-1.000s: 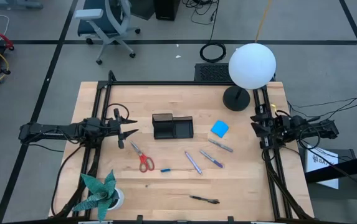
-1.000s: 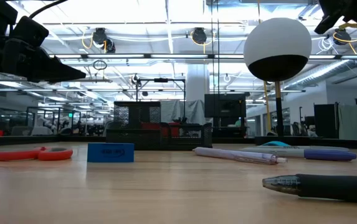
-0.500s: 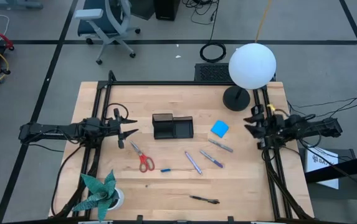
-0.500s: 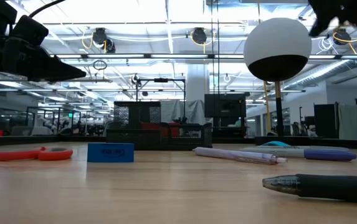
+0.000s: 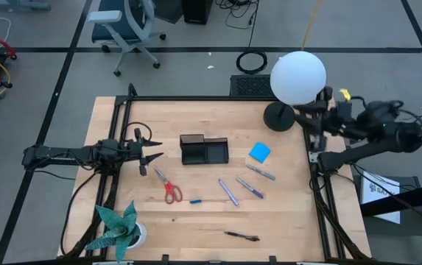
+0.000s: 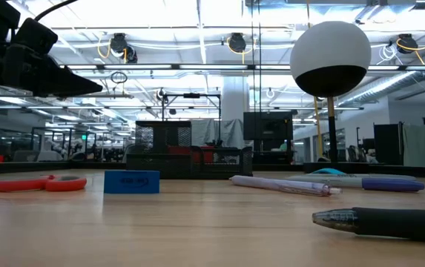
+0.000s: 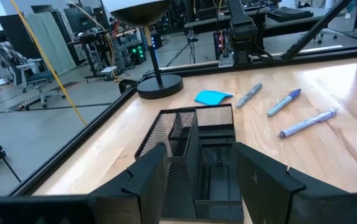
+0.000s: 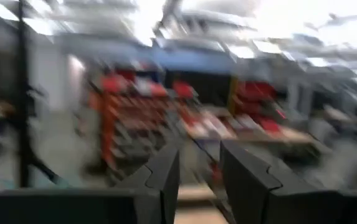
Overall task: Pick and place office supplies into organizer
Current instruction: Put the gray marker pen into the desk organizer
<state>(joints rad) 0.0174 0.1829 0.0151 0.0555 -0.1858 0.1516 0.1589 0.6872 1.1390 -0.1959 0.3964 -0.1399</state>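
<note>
Left tool (image 5: 154, 156), high view: fingers parted, empty, hovering just left of the organizer (image 5: 204, 150); scissors (image 5: 168, 186) lie near, below it. Right tool (image 5: 303, 110) raised beside the lamp base (image 5: 278, 116), apart from notepad (image 5: 260, 152) and pens (image 5: 243, 184). Left wrist view: organizer (image 7: 198, 158) straight ahead between the parted fingers (image 7: 146, 178). Right wrist view: fingers (image 8: 166, 175) apart, nothing held.

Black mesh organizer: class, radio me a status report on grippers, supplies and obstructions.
Left gripper open, empty, beside black mesh organizer. Right gripper open, empty, raised by white globe lamp. Red-handled scissors, blue square notepad on table, nothing placed. Path unobstructed.
</note>
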